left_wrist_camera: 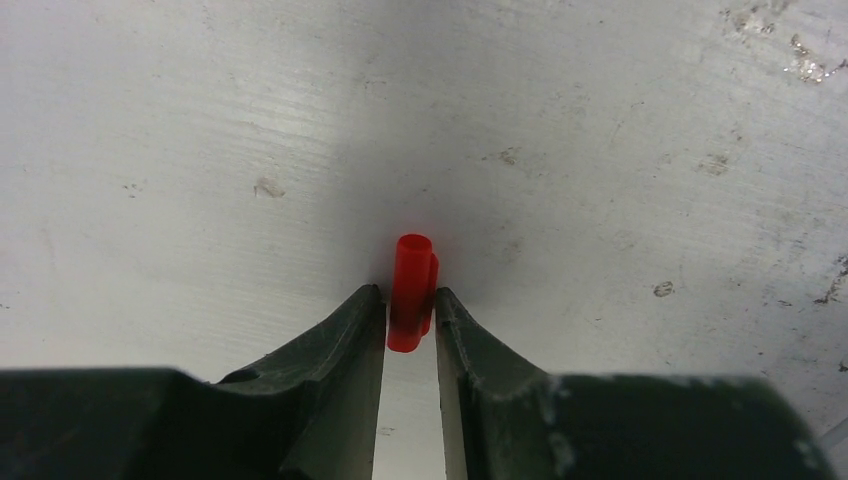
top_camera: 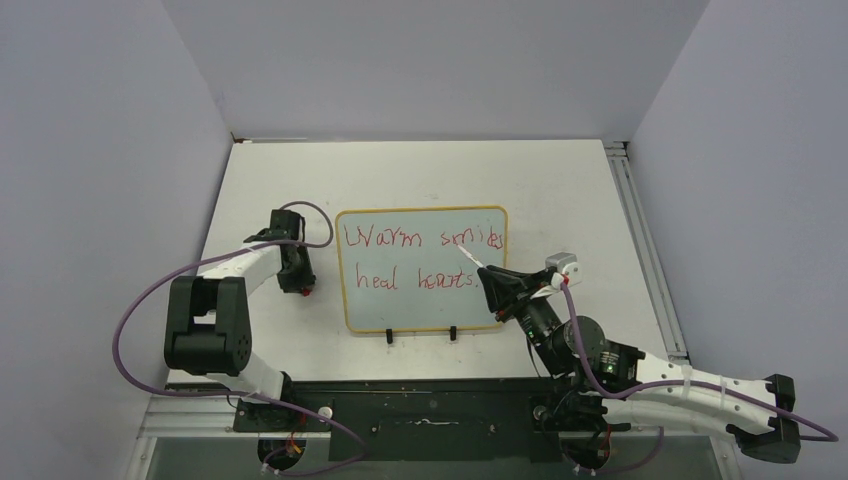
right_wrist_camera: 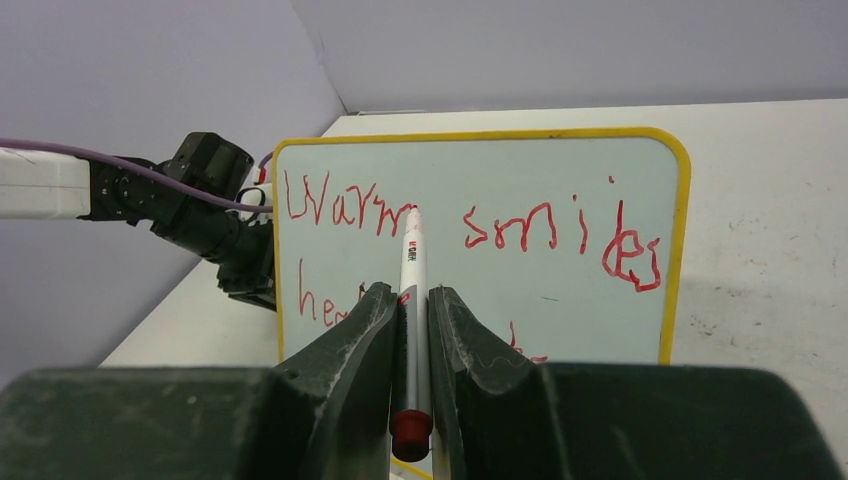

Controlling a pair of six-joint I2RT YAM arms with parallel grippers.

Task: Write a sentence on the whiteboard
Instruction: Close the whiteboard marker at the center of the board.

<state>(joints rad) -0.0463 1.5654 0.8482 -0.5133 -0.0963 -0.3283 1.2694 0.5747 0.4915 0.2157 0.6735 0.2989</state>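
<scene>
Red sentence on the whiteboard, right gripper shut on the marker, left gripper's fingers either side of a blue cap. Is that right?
Not quite. The left wrist view shows the cap between the fingers of the left gripper is red, not blue. The rest stands: red sentence on the whiteboard, right gripper shut on the marker.

Top view looks down from behind my bases over the whole table (top_camera: 560, 190). My left wrist sits close over the red cap (left_wrist_camera: 412, 290); my right looks along the marker (right_wrist_camera: 413, 300) at the whiteboard (right_wrist_camera: 480, 175), shared with top.
</scene>
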